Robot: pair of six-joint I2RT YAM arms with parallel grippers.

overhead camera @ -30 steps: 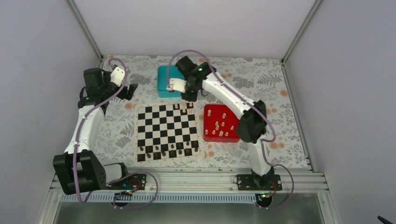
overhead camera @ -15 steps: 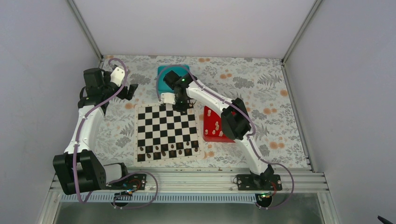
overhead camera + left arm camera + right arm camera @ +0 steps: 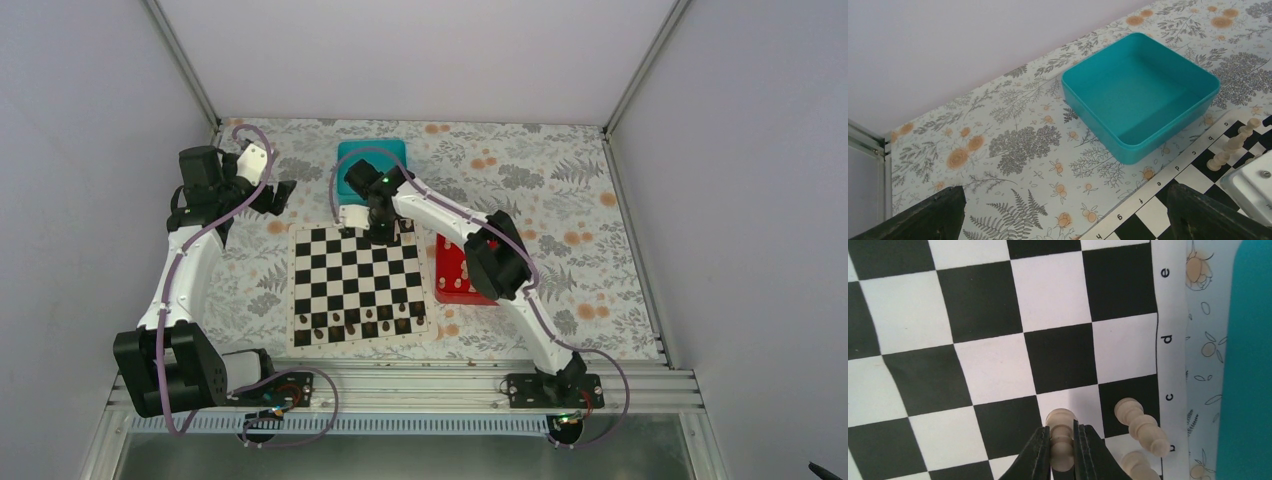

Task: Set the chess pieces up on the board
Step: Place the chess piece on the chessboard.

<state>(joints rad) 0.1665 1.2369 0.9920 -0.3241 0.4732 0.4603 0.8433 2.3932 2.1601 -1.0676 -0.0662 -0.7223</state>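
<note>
Pinching one small pale cream chess piece between its two black fingers, the right gripper hangs over the far edge of the flat black-and-white checkered chessboard. Its jaws are pressed close on the piece. The piece is over a white square close to that far edge, near the letter c printed on the board's thin pale border. I cannot tell if its foot touches the board. Just beside it, nearer the far edge of the board, are two more cream pieces. Small dark brown pieces stand along the near edge of the board. A red square tray lies just beside the right side of the board. It has more cream pieces in it, and the right arm hides part of it. A teal square plastic box sits just past the far edge of the board, on the flowery tablecloth. The left gripper is out past the far left corner of the board, well apart from it. Its jaws are spread wide, one dark finger at each bottom corner of the left wrist view.
</note>
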